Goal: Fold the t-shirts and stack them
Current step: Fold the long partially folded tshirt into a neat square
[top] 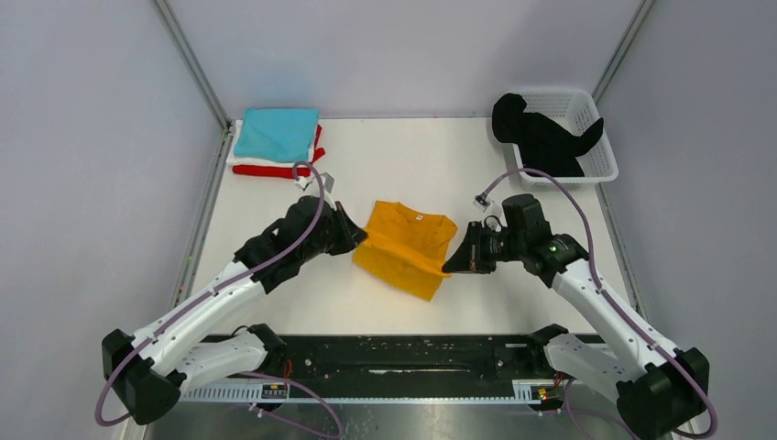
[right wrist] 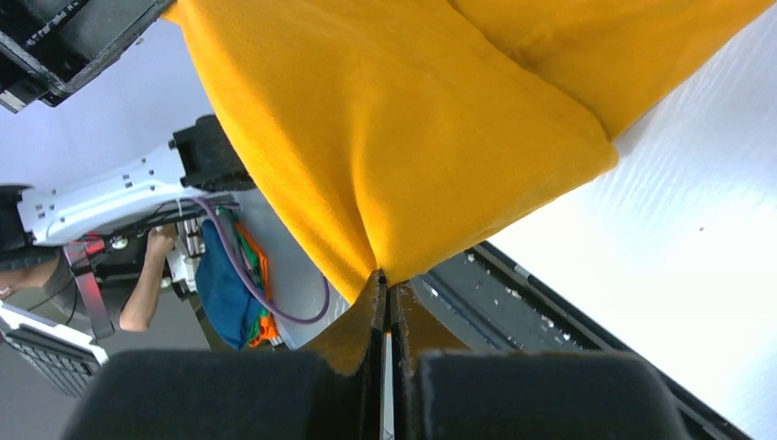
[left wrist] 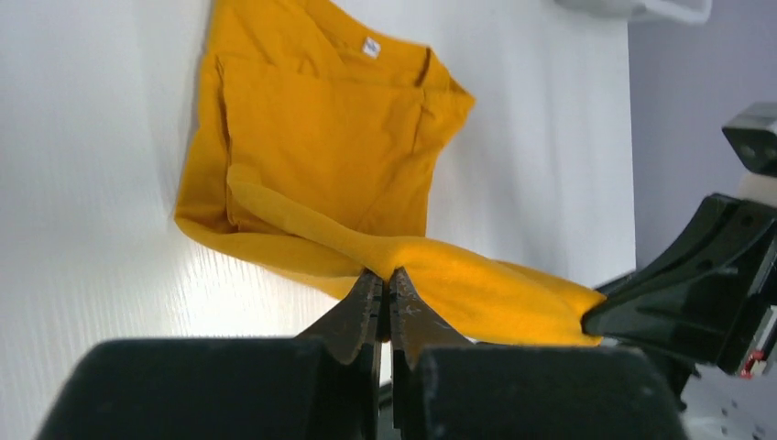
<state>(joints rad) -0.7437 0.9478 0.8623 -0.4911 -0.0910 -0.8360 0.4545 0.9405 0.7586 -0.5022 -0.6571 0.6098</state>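
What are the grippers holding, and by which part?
Both are shut on the mustard-orange t-shirt: the left gripper and the right gripper each pinch one end of its raised fold, on the shirt's near side.

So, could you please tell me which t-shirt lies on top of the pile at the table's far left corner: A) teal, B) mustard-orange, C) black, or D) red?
A: the teal t-shirt covers the top of the pile, and only an edge of the red t-shirt shows from underneath it.

Off-task: basket [top: 597, 154], desk [top: 394, 156].
White plastic lattice basket sits at the desk's far right corner; desk top is plain white.
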